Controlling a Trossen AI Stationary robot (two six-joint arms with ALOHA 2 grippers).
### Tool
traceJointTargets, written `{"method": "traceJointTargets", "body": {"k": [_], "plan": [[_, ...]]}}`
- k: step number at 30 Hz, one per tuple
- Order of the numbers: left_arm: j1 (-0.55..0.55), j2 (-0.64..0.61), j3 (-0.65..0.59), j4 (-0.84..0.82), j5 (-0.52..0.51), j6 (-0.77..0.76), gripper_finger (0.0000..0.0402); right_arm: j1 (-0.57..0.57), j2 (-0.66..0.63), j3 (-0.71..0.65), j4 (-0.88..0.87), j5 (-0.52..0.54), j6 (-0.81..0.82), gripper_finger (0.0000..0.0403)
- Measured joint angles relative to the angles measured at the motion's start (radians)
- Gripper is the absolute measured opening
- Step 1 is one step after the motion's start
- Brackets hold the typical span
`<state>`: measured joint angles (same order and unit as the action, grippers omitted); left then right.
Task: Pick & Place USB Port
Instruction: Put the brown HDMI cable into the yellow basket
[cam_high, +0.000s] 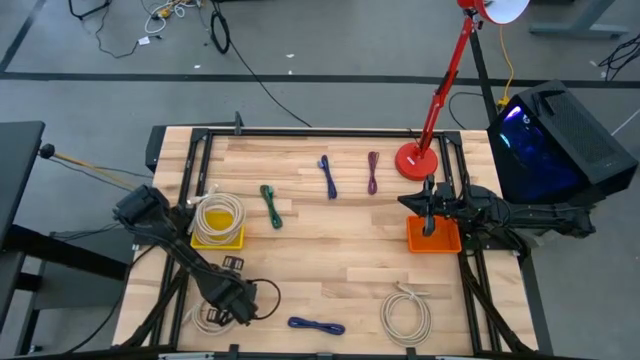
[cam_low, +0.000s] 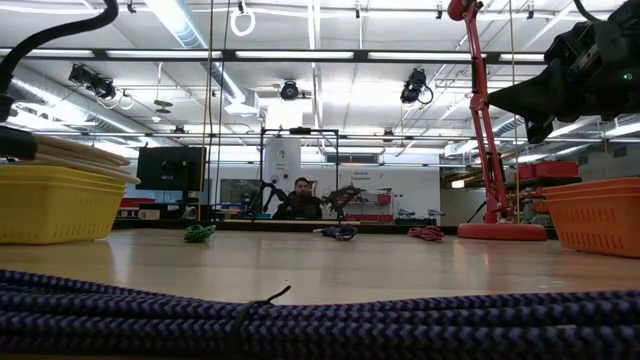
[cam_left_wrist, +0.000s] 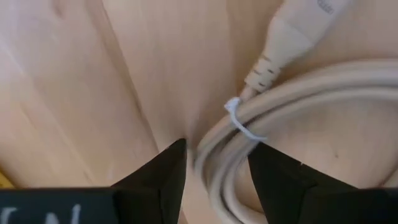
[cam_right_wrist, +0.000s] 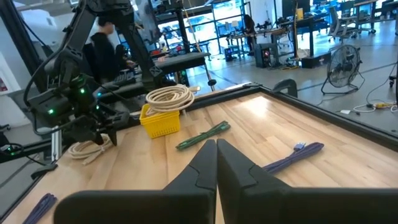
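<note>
Straddling the beige cable coil (cam_left_wrist: 273, 118) at the table's (cam_high: 340, 260) near left corner, the left gripper (cam_left_wrist: 217, 168) has its 2 fingers spread, gripping nothing. Farther off, the right gripper (cam_right_wrist: 216, 149) hangs closed and empty above the orange basket (cam_high: 433, 236).

The desk (cam_high: 350, 270) is pale wood planks in a black frame, standing on a grey floor (cam_high: 80, 90) strewn with cables. A red lamp (cam_high: 418, 160) stands at its far edge. Beyond the lamp, ceiling lights (cam_low: 190, 25) run in rows, and a person (cam_low: 301, 197) sits past the far edge.
</note>
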<state>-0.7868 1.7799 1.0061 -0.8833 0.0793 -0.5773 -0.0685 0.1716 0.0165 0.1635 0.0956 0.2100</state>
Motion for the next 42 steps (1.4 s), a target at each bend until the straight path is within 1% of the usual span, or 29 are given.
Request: {"method": "traceJointTargets", "body": {"k": [2, 3, 6, 8, 11, 15, 18, 19, 21, 24, 26, 28, 31, 32, 34, 37, 42], "plan": [[0.0, 0.011, 0.002, 0.014, -0.002, 0.008, 0.0155, 0.0, 0.0, 0.0, 0.0, 0.001, 0.0, 0.0006], [0.001, 0.018, 0.002, 0.019, 0.001, 0.005, 0.0135, 0.0, 0.0, 0.0, 0.0, 0.001, 0.0, 0.0006], [0.01, 0.033, 0.004, 0.019, 0.032, -0.013, 0.0052, 0.0, 0.0, 0.0, 0.0, 0.001, 0.0, 0.0006], [0.015, 0.032, 0.005, 0.018, 0.041, -0.016, 0.0052, 0.0, 0.0, 0.0, -0.001, 0.001, -0.001, 0.0006], [0.017, 0.01, 0.012, 0.011, 0.011, -0.021, 0.0052, 0.0, 0.0, 0.0, -0.002, 0.001, -0.009, 0.0006], [0.05, -0.03, 0.071, -0.016, -0.106, -0.032, 0.0051, 0.0, 0.0, 0.0, -0.003, 0.001, -0.028, 0.0006], [0.074, -0.06, 0.134, -0.083, -0.168, -0.034, 0.0044, 0.0, 0.0, 0.0, -0.004, 0.001, -0.036, 0.0006], [0.082, -0.066, 0.16, -0.124, -0.181, -0.032, 0.0044, 0.0, 0.0, 0.0, -0.005, 0.001, -0.036, 0.0006], [0.093, -0.08, 0.23, -0.24, -0.241, -0.034, 0.0044, 0.0, 0.0, 0.0, -0.007, 0.001, -0.039, 0.0006], [0.116, -0.085, 0.332, -0.486, -0.383, -0.075, 0.0044, 0.0, 0.0, 0.0, -0.012, 0.001, -0.039, 0.0006], [0.133, -0.086, 0.397, -0.62, -0.456, -0.102, 0.0044, 0.0, 0.0, 0.0, -0.017, 0.001, -0.039, 0.0006], [0.15, -0.094, 0.441, -0.685, -0.509, -0.129, 0.0044, 0.0, 0.0, 0.0, -0.022, 0.001, -0.039, 0.0006], [0.187, -0.147, 0.44, -0.67, -0.528, -0.102, 0.0044, 0.0, 0.0, 0.0, -0.032, 0.001, -0.039, 0.0006], [0.205, -0.16, 0.445, -0.685, -0.547, -0.125, 0.0044, 0.0, 0.0, 0.0, -0.038, 0.001, -0.038, 0.0006], [0.238, -0.185, 0.443, -0.687, -0.554, -0.127, 0.0044, 0.0, 0.0, 0.0, -0.051, 0.001, -0.035, 0.0006], [0.282, -0.224, 0.443, -0.687, -0.614, -0.176, 0.0044, 0.0, 0.003, 0.0, -0.067, 0.001, -0.034, 0.0006], [0.371, -0.257, 0.442, -0.687, -0.61, -0.152, 0.0044, 0.0, 0.006, 0.0, -0.074, 0.001, -0.036, 0.0006]]}}
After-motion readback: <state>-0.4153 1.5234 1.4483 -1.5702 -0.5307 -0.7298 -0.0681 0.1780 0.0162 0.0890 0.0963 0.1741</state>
